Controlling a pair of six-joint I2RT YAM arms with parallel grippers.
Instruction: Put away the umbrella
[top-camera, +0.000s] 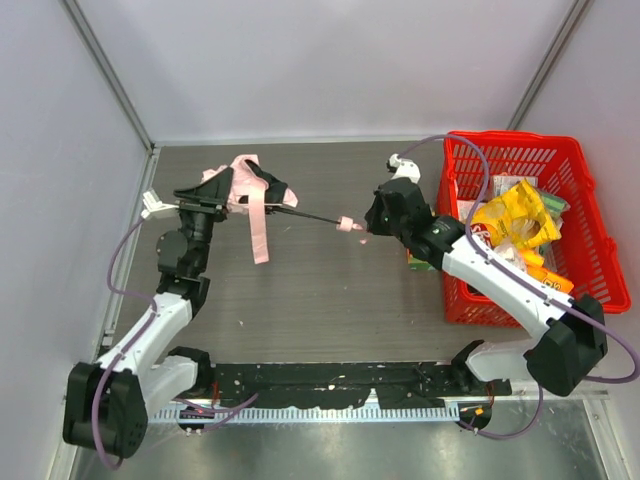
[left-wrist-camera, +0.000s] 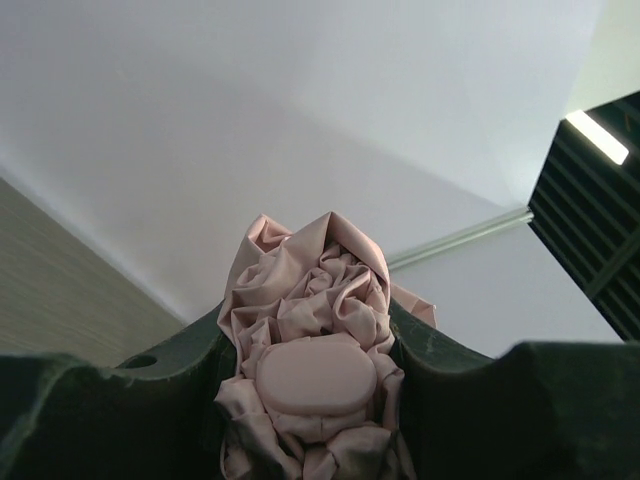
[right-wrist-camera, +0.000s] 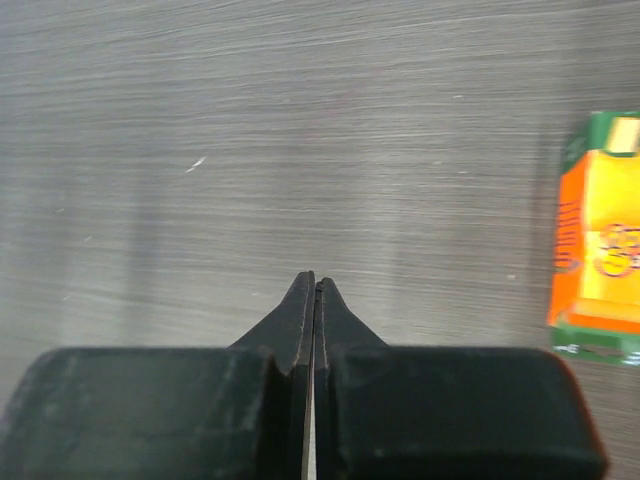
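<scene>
The pale pink umbrella (top-camera: 243, 186) is held up over the table at the back left, its narrow strap (top-camera: 259, 236) hanging down. A thin dark shaft runs right from it to a small pink tip (top-camera: 348, 224). My left gripper (top-camera: 213, 205) is shut on the bunched end. In the left wrist view the crumpled pink fabric and an oval pink cap of the umbrella (left-wrist-camera: 316, 375) fill the gap between the fingers (left-wrist-camera: 190, 370) of the left gripper (left-wrist-camera: 312, 345). My right gripper (top-camera: 368, 234) sits just right of the pink tip, apart from it. The right gripper (right-wrist-camera: 315, 285) is shut on nothing, above bare table.
A red basket (top-camera: 603, 262) full of packaged goods stands at the right. An orange and green carton (right-wrist-camera: 597, 240) lies on the table beside the basket, seen as a green box (top-camera: 416, 262) under the right arm. Grey walls enclose the back and sides.
</scene>
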